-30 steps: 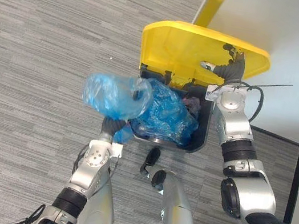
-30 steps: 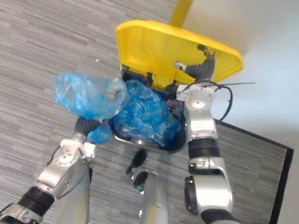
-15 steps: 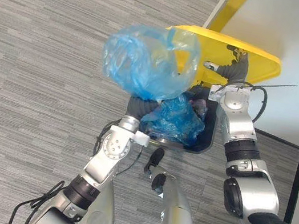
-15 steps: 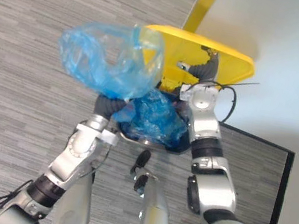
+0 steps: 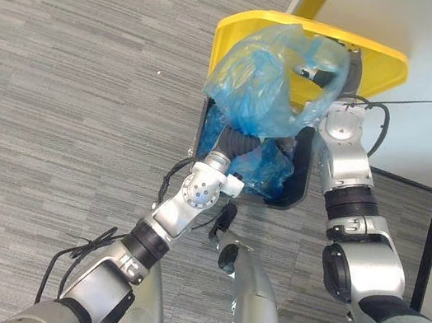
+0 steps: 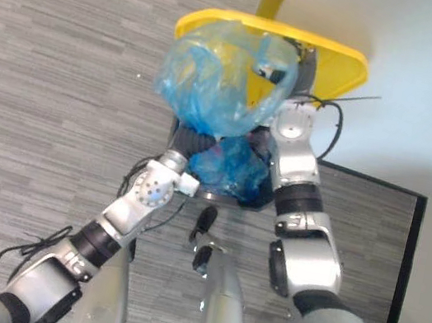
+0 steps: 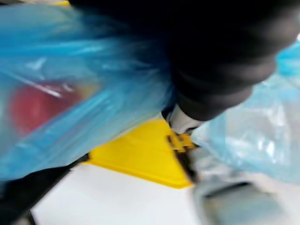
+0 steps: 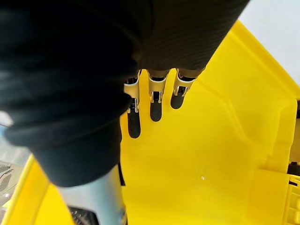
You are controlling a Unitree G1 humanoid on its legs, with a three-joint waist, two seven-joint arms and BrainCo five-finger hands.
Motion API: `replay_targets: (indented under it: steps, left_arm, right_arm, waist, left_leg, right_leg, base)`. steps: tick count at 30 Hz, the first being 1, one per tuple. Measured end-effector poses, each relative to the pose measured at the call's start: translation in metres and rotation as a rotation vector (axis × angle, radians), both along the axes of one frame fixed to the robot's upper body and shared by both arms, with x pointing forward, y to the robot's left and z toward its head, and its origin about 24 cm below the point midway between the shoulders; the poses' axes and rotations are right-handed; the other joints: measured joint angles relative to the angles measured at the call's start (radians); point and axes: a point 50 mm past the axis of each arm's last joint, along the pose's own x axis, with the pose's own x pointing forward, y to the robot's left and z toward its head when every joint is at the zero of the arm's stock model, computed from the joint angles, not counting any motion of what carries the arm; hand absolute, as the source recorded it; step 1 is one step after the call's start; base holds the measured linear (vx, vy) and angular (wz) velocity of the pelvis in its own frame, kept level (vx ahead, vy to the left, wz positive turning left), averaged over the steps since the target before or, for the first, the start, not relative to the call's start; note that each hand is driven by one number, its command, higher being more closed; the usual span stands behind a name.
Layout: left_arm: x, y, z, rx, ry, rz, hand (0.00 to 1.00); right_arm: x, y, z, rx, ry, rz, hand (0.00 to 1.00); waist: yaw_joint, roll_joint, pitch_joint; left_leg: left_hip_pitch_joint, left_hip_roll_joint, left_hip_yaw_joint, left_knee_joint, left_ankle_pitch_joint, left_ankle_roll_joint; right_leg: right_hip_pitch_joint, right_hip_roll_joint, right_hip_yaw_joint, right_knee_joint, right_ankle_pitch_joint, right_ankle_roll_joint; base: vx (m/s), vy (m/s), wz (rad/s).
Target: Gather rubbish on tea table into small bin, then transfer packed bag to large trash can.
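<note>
Right above the open bin [image 5: 301, 189], the blue bag [image 5: 267, 87] hangs before the raised yellow lid [image 5: 380, 61]. It is carried by the left robot hand [image 5: 234, 141], whose grip is closed on the plastic. The right robot hand [image 8: 133, 124] is released, with straight fingers [image 8: 155, 110] flat against the lid.
</note>
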Motion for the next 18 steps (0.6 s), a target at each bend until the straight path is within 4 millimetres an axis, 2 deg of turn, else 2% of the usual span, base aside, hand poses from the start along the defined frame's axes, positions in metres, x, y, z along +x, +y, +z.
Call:
replay_targets:
  steps: [4, 5, 9, 10, 18]
  left_arm:
    - [0.014, 0.006, -0.003, 0.035, 0.048, 0.049, 1.00]
    - [0.019, 0.010, -0.004, 0.047, 0.063, 0.070, 1.00]
    - [0.025, 0.014, -0.013, 0.083, 0.106, 0.091, 1.00]
    - [0.027, 0.015, -0.018, 0.114, 0.124, 0.091, 0.00]
    - [0.036, 0.030, -0.029, 0.230, 0.162, 0.174, 0.00]
  right_arm:
    - [-0.001, 0.007, 0.009, -0.015, -0.020, 0.024, 0.00]
    - [-0.001, 0.010, 0.017, -0.016, -0.038, 0.034, 0.00]
    - [-0.003, 0.018, 0.028, -0.033, -0.067, 0.051, 0.00]
    - [-0.004, 0.020, 0.033, -0.035, -0.080, 0.057, 0.00]
    - [-0.002, 0.025, 0.039, -0.050, -0.082, 0.062, 0.00]
  waist:
    - [-0.014, -0.013, 0.006]
    - [-0.016, -0.027, 0.008]
    - [-0.037, -0.029, 0.009]
    - [-0.047, -0.030, 0.010]
    - [-0.051, -0.037, 0.013]
  left_leg:
    - [-0.030, 0.013, 0.008, 0.029, -0.011, 0.004]
    - [-0.042, 0.014, 0.020, 0.031, -0.012, 0.006]
    - [-0.071, 0.016, 0.019, 0.043, -0.013, 0.009]
    - [-0.084, 0.017, 0.021, 0.049, -0.017, 0.013]
    - [-0.116, 0.024, 0.031, 0.068, -0.025, 0.009]
  right_leg:
    - [-0.019, 0.015, 0.014, -0.013, 0.018, 0.005]
    - [-0.037, 0.015, 0.026, -0.013, 0.023, 0.011]
    - [-0.059, 0.017, 0.025, -0.019, 0.031, 0.012]
    - [-0.069, 0.018, 0.026, -0.019, 0.034, 0.007]
    - [-0.104, 0.020, 0.032, -0.009, 0.049, -0.012]
  base:
    - [-0.09, 0.017, -0.17]
    - [-0.06, -0.001, -0.14]
    - [-0.08, -0.002, -0.07]
    - [-0.04, 0.000, -0.06]
    - [-0.04, -0.001, -0.05]
